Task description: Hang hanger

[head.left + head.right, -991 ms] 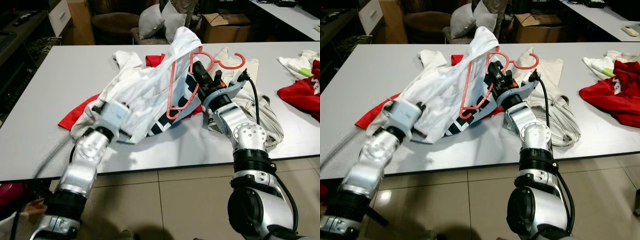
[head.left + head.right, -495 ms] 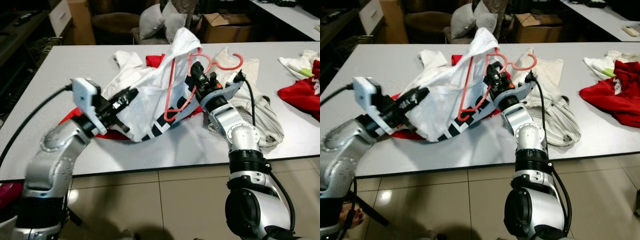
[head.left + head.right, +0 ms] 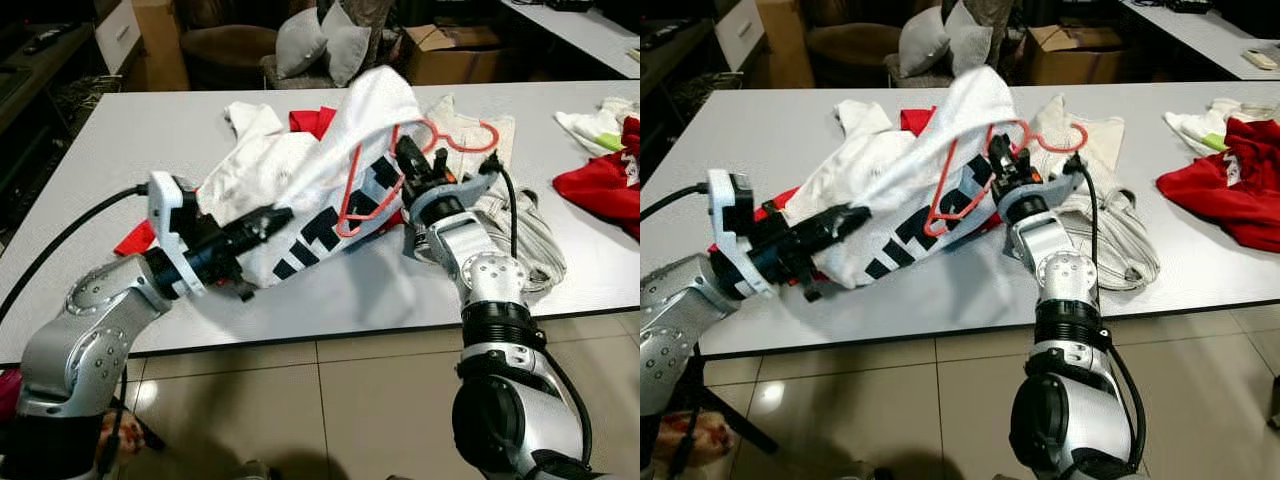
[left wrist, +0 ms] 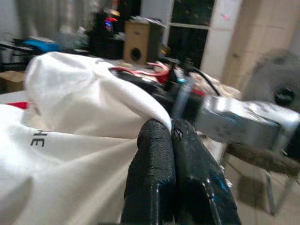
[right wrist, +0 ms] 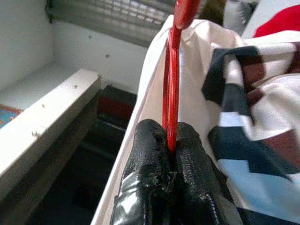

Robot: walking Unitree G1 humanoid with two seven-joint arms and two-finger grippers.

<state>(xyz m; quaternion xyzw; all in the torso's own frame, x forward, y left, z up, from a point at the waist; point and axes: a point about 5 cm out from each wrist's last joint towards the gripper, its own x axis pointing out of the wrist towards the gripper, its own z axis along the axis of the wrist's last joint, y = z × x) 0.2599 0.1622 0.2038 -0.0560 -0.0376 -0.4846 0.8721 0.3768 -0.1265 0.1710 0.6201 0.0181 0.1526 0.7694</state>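
My left gripper (image 3: 268,220) at 9 o'clock: fingers pinched tight on the white T-shirt (image 3: 330,165) hem. My right gripper (image 3: 408,158) at 1 o'clock: clamped on the red hanger (image 3: 365,195), inside the shirt, mid-table (image 3: 120,130). Risk: thin pinch slips, shirt slides off. Beige garment (image 3: 520,225) crowds right; open tabletop left.

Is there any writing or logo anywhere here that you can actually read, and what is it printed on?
"NE": small dark letters on the white shirt, the end of a word whose start is hidden, seen in the left wrist view.
Big black block letters on the same white shirt, near the red hanger: folded and tilted, not readable.
A small white mark on the red garment at the table's right end: too small to read.
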